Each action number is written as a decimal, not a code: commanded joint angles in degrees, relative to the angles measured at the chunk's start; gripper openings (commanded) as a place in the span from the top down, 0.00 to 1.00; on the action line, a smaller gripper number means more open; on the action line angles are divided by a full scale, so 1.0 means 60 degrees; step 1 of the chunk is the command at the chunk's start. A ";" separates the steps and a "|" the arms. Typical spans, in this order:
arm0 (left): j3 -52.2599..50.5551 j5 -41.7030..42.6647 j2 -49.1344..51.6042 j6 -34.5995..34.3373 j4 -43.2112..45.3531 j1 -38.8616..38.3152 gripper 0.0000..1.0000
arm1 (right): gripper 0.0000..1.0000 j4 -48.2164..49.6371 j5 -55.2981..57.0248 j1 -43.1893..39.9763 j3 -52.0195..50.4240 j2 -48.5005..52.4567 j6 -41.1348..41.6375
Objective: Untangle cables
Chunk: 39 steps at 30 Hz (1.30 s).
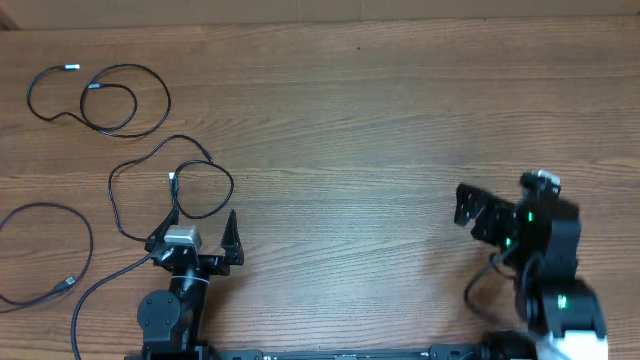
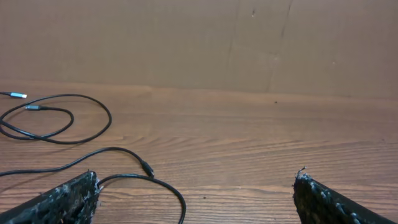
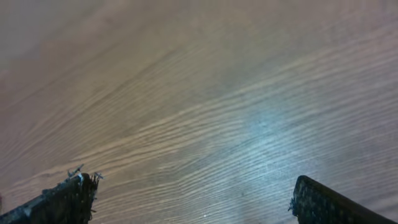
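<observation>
Standing open and empty, the left pincer (image 1: 196, 232) has the nearest cable (image 1: 150, 157) looped just ahead; the open right pincer (image 1: 462, 205) lies well apart.

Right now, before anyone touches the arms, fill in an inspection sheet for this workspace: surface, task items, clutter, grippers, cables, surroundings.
Surface: wooden table, plain grain.
Job's things: three thin black cables on the left, lying apart: far cable, middle cable, near-left cable.
Clutter: nothing seen.
Grippers: left gripper open, empty, beside the middle cable; right gripper open, empty, over bare wood.
Cables: thicker black cord trails from the left arm; a second cord loops by the right arm.
Surroundings: brown board behind the table.
</observation>
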 commanded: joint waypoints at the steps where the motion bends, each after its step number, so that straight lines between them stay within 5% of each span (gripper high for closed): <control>1: -0.0051 0.0124 -0.0087 0.0178 -0.0007 0.0069 0.01 | 0.00 0.0535 0.0186 0.0087 -0.0532 -0.1570 -0.0663; 7: -0.0051 0.0124 -0.0087 0.0175 -0.0007 0.0069 0.00 | 0.00 0.1027 0.0229 0.0087 -0.1628 -0.4320 -0.1308; 12: -0.0051 0.0124 -0.0087 0.0175 -0.0007 0.0069 0.01 | 0.00 0.3220 0.0120 0.0087 -0.2849 -0.5450 -0.1300; 18: -0.0051 0.0124 -0.0087 0.0175 -0.0007 0.0069 0.01 | 0.00 0.4612 0.0066 0.0091 -0.4186 -0.6127 -0.1300; 39: -0.0051 0.0124 -0.0087 0.0175 -0.0007 0.0069 0.01 | 0.00 0.4564 0.0667 0.0087 -0.4972 -0.6379 -0.0918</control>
